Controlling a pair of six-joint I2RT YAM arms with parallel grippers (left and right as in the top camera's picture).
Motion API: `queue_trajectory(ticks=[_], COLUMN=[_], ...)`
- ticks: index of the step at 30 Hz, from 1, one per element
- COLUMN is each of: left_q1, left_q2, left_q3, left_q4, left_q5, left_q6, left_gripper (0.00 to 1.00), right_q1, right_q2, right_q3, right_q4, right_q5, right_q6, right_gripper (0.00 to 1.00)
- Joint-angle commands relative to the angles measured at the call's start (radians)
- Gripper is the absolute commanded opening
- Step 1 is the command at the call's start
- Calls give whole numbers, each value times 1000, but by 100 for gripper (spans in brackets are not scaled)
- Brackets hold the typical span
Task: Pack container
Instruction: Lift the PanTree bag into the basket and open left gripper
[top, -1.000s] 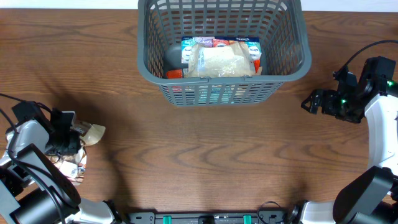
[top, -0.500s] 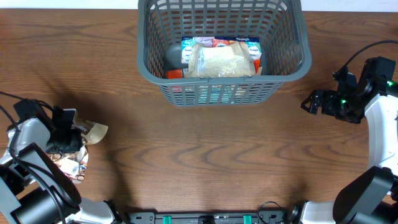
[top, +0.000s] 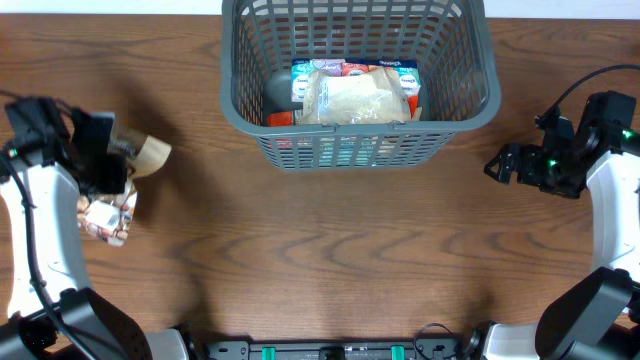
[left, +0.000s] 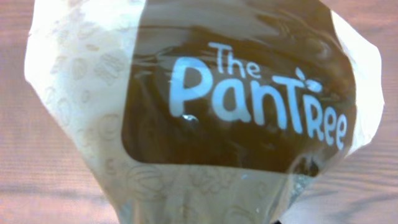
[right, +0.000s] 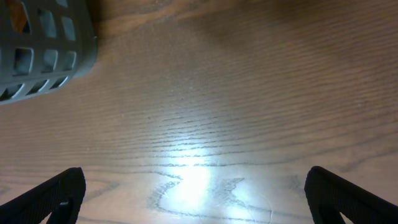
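Note:
The dark grey lattice container (top: 232, 100) stands at the back middle of the table and holds several snack packets (top: 352, 96). My left gripper (top: 118, 152) is shut on a cream and brown "The PanTree" snack packet (top: 150, 152), held above the table at the left; the packet fills the left wrist view (left: 205, 106) and hides the fingers. The lower part of the packet (top: 108, 217) hangs under the left gripper. My right gripper (top: 497, 165) is open and empty at the right, its finger tips apart over bare wood (right: 196, 186).
A corner of the container (right: 43, 50) shows at the top left of the right wrist view. The wooden table (top: 340, 260) stretches between the two arms.
My left gripper has lifted the PanTree packet off the table and moved it towards the back. The right arm has not moved.

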Motion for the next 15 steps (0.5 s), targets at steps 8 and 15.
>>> queue_trajectory(ticks=[8,15], left_q1=[-261,-485], left_q2=[-13,2], left_q3=[543,793], left_q4=[-159,14], left_q5=[83,83], left_q6=[-24,21], left_gripper=[6,6], right_q1=[3,3], right_q2=[-17,-17], right_q3=[-1,-1], right_q4=[-2,3], right_q5=[-4,-4], right_q6=[10,10], right_gripper=[99,99])
